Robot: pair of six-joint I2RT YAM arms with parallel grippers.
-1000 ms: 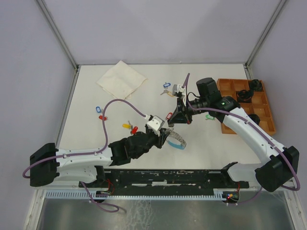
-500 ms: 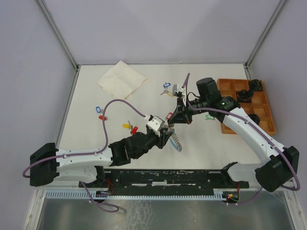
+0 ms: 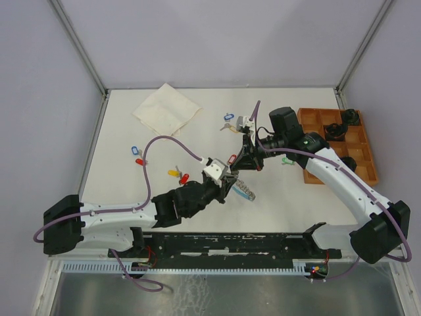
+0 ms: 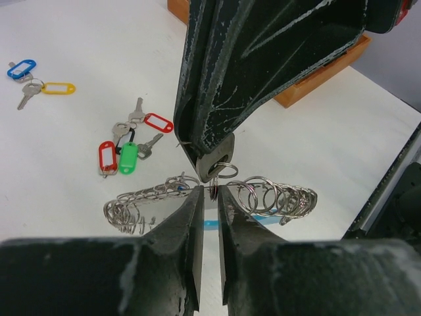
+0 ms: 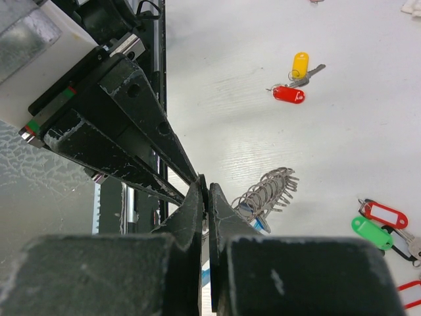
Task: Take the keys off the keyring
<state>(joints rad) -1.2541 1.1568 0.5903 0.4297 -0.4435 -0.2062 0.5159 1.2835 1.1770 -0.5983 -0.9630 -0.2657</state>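
We get bright, even light from overhead; shadows on the table [image 3: 131, 151] are faint. Nearest our lenses the left claw [image 4: 209, 191] blurs dark, while just beside its tips the keyring [image 4: 276, 197] glints sharp.

The right gripper [image 4: 212, 172] sits just ahead of the left gripper [image 4: 209, 195], leaving its narrow jaw gap in view. The keyring [image 4: 276, 197] spans sideways across both. Tagged keys [image 4: 128, 157] lie ahead-left, with bare table [image 4: 85, 46] open beyond them.
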